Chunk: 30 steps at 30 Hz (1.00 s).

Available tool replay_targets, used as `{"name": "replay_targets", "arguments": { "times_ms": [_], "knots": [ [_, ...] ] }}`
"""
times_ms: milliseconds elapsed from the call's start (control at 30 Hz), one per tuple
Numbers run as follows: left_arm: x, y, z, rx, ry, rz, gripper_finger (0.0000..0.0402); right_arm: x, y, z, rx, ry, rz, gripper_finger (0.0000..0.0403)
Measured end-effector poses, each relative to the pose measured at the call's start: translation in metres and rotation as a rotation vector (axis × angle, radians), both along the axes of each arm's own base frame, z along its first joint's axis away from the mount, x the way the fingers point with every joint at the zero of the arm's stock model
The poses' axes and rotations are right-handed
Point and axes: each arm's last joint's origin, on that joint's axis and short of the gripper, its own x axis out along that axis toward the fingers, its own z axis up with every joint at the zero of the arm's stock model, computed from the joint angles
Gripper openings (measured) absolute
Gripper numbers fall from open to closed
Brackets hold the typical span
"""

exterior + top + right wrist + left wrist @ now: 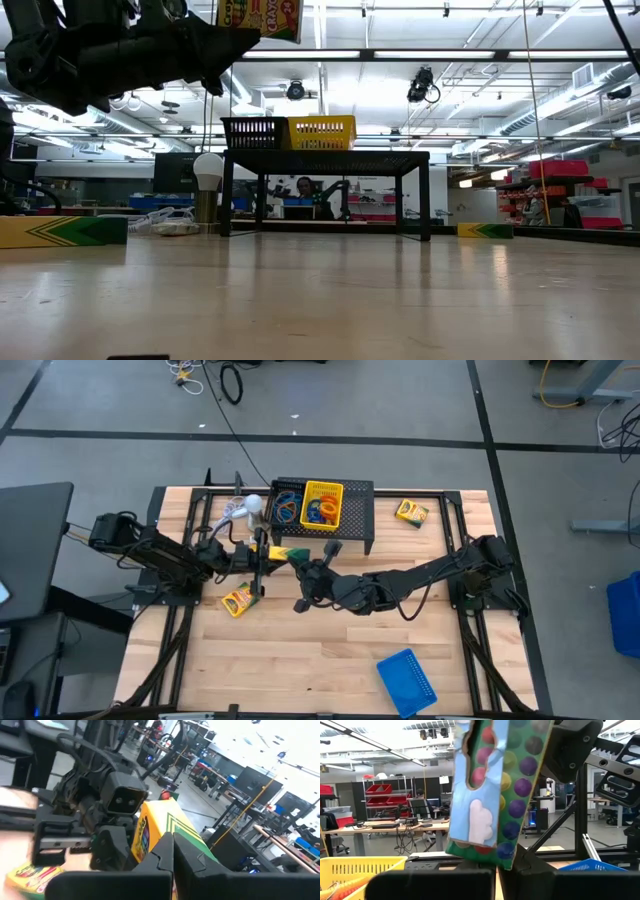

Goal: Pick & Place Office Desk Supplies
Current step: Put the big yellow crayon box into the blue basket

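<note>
Both pairs of jaws are pressed onto one crayon box (pixel 287 553), lifted off the table between the two arms: the left gripper (pixel 262 553) pinches one end, the right gripper (pixel 307 568) the other. The right wrist view shows its dark fingers (pixel 165 855) closed on the box's yellow and green face, with the left gripper's head just behind it; in the left wrist view the box (pixel 495 790) stands upright right before the camera.

On the black mesh stand (pixel 355 525) at the far middle of the table sit two trays side by side. The yellow mesh tray (pixel 322 503) holds a tangle of coloured rubber-band loops (pixel 322 512), blue and orange among them. The black mesh tray (pixel 287 504) to its left also holds loops; how many lie in either, I cannot tell. A blue mesh tray (pixel 407 681) lies apart near the front right edge.

Three crayon boxes show: the held one, one flat on the wood at front left (pixel 237 601), and one at far right (pixel 411 512). A white round object (pixel 248 508) sits left of the stand.
</note>
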Motion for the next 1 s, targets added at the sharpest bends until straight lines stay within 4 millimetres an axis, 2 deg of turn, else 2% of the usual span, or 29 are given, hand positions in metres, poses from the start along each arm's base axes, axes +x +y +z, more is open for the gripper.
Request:
{"name": "replay_targets", "arguments": {
  "times_ms": [300, 533, 733, 833, 900, 1000],
  "knots": [
    [0.002, -0.001, -0.001, -0.035, 0.014, -0.029, 0.0001, -0.015, 0.017, 0.008, -0.048, 0.039, -0.012, 0.0000],
    [0.002, -0.002, -0.003, -0.042, 0.035, -0.052, 0.0001, -0.046, 0.032, 0.022, -0.096, 0.132, -0.066, 0.0004],
    [0.004, -0.001, -0.008, -0.054, 0.091, -0.031, 0.0001, -0.076, 0.040, 0.034, 0.002, 0.197, 0.083, 0.0019],
    [0.005, -0.001, -0.015, -0.077, 0.148, -0.026, 0.0001, -0.087, 0.034, 0.035, 0.182, 0.247, 0.193, 0.0049],
    [0.007, 0.000, -0.020, -0.091, 0.184, -0.026, 0.0001, -0.089, 0.026, 0.033, 0.317, 0.290, 0.240, 0.0082],
    [0.011, -0.002, -0.027, -0.104, 0.238, -0.031, 0.0001, -0.091, 0.018, 0.022, 0.370, 0.406, 0.238, 0.0146]
  ]
}}
